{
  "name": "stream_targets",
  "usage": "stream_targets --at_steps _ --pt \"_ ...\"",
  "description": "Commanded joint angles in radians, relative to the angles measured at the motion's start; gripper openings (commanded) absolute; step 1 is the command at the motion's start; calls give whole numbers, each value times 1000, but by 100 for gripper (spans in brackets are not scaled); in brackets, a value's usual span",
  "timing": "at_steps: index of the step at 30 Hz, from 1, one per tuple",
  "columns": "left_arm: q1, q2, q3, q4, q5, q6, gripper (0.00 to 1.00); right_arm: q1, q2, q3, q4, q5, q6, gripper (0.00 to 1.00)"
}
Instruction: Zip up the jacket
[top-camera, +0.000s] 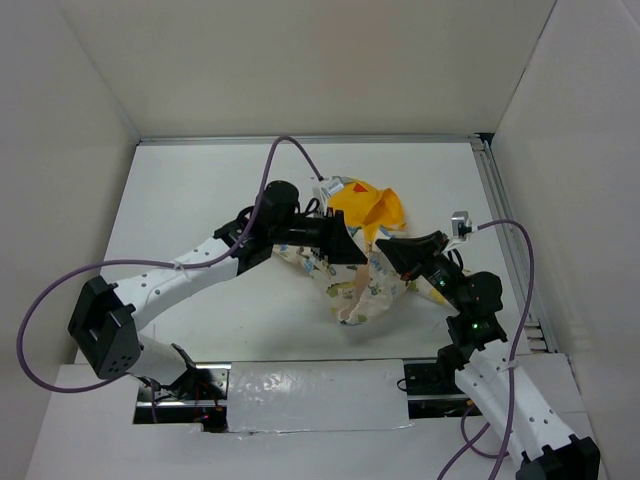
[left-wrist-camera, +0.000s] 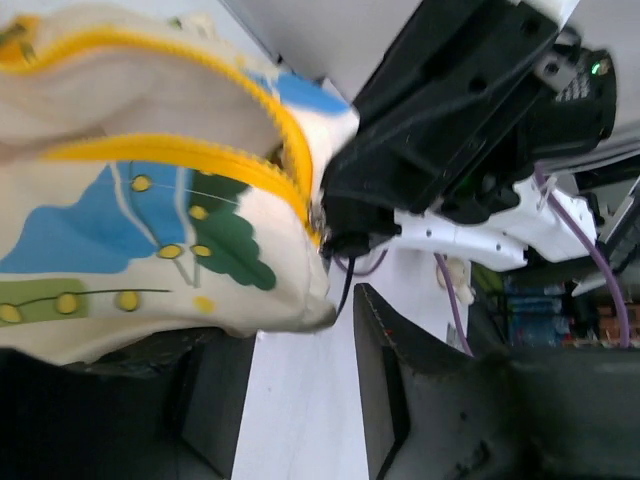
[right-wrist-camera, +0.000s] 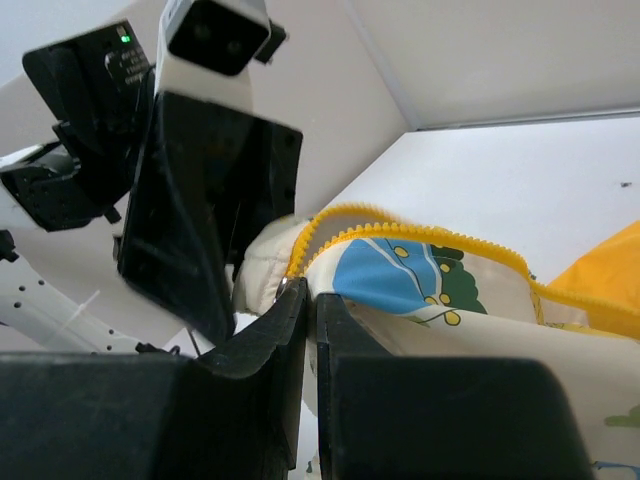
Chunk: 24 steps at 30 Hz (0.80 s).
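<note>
The jacket (top-camera: 352, 285) lies crumpled mid-table, cream with blue and green prints, its yellow hood (top-camera: 368, 205) toward the back. My left gripper (top-camera: 350, 252) is at the jacket's left side. In the left wrist view this gripper (left-wrist-camera: 290, 340) is open, with bare table between its fingers (left-wrist-camera: 400, 400), and the jacket's cream hem (left-wrist-camera: 200, 290) droops over the left one. My right gripper (top-camera: 387, 243) reaches in from the right. It is shut (right-wrist-camera: 312, 295) on the jacket's edge at the lower end of the yellow zipper (right-wrist-camera: 400, 238). The zipper's two rows spread apart above it.
White walls enclose the table on three sides. A metal rail (top-camera: 503, 230) runs along the right edge. A purple cable (top-camera: 290, 150) loops over the left arm and another (top-camera: 520, 260) over the right. A taped strip (top-camera: 310, 395) lies between the arm bases.
</note>
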Motion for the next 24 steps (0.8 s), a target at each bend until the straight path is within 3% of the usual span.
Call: stream_targets --at_steps 1,9,15,24 --pt "-18 -43 -20 10 78 9 55 -2 -6 48 98 12 0 0" --pt "-21 -44 -37 7 43 -10 60 1 -21 56 71 -12 -12 0" --pt "-7 -63 -71 48 12 -68 78 4 -28 53 49 -26 -18 0" --pt "51 -44 -102 192 98 -187 80 17 -6 53 46 -41 -35 0"
